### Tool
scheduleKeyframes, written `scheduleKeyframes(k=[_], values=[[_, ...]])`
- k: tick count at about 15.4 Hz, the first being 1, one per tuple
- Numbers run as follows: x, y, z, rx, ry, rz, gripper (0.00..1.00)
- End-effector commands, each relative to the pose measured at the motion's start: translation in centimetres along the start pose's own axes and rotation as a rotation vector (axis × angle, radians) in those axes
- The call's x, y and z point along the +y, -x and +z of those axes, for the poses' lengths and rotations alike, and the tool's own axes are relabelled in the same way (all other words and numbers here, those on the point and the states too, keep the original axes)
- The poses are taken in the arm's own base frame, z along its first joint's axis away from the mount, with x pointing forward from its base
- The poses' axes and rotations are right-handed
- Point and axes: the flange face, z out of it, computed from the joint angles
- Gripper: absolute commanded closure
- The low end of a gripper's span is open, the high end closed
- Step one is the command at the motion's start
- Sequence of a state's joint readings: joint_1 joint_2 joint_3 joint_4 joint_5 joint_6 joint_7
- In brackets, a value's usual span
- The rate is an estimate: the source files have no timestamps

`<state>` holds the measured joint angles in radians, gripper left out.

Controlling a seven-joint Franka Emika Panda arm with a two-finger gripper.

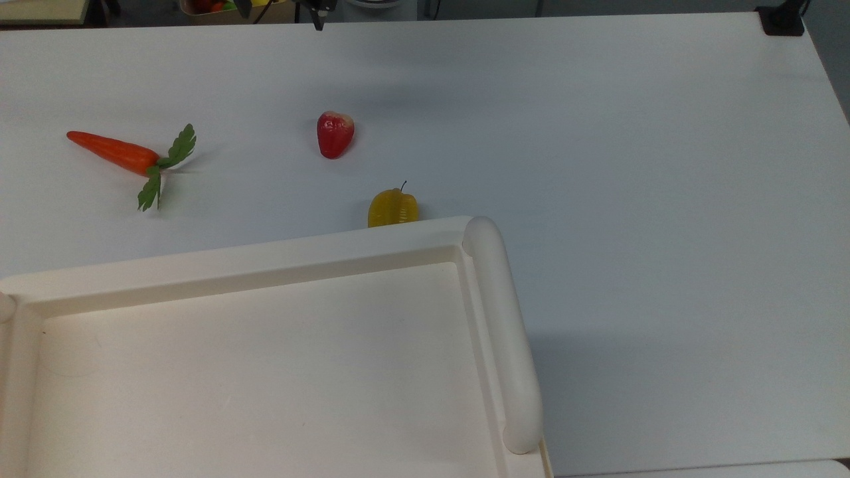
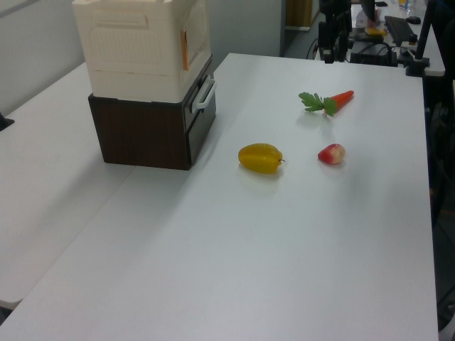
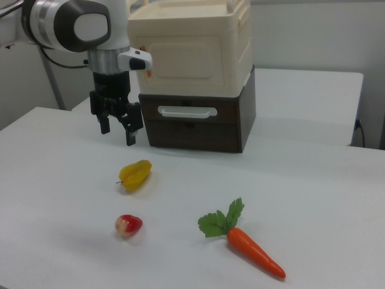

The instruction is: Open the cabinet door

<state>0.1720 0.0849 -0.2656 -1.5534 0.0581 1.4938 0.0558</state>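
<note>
Cream-white plastic forms the cabinet [image 3: 192, 57], which sits on a dark brown drawer base [image 3: 198, 123] near the table's [image 2: 284, 234] far corner in the left view, its door [image 3: 180, 60] a flat rimmed panel, flush shut. Above the table, well apart from it, the gripper [image 3: 116, 131] hangs with fingers spread, grasping nothing.

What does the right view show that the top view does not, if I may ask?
The right view faces the cabinet front-on: its cream cabinet door, the dark drawer with a white handle beneath, and the arm with its jaws open, hanging above the table in front of the cabinet. The top view looks down into the cabinet's recessed top, with its thick rounded edge. Both share the table, carrot, red fruit and yellow fruit.
</note>
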Motion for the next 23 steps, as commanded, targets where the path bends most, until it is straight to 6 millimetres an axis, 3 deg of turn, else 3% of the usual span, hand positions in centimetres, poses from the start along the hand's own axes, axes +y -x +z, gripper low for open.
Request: scheduleKeyframes(k=[1, 5, 7, 11, 16, 17, 21, 23], values=[[-0.9, -2.6, 0.1, 0.103, -0.117, -0.006, 0.00], [-1.3, -5.1, 0.0, 0.235, -0.192, 0.020, 0.00], [-3.0, -6.3, -0.2, 0.313, -0.229, 0.013, 0.00], [-9.0, -9.2, 0.6, 0.523, -0.243, -0.008, 0.00], [-13.1, -12.9, -0.2, 0.792, -0.231, -0.030, 0.00], [-14.8, -13.3, -0.4, 0.843, -0.234, -0.051, 0.00], [-15.6, -14.6, -0.9, 1.056, -0.198, -0.079, 0.04], [-15.9, -15.2, -0.2, 1.125, -0.187, -0.087, 0.13]])
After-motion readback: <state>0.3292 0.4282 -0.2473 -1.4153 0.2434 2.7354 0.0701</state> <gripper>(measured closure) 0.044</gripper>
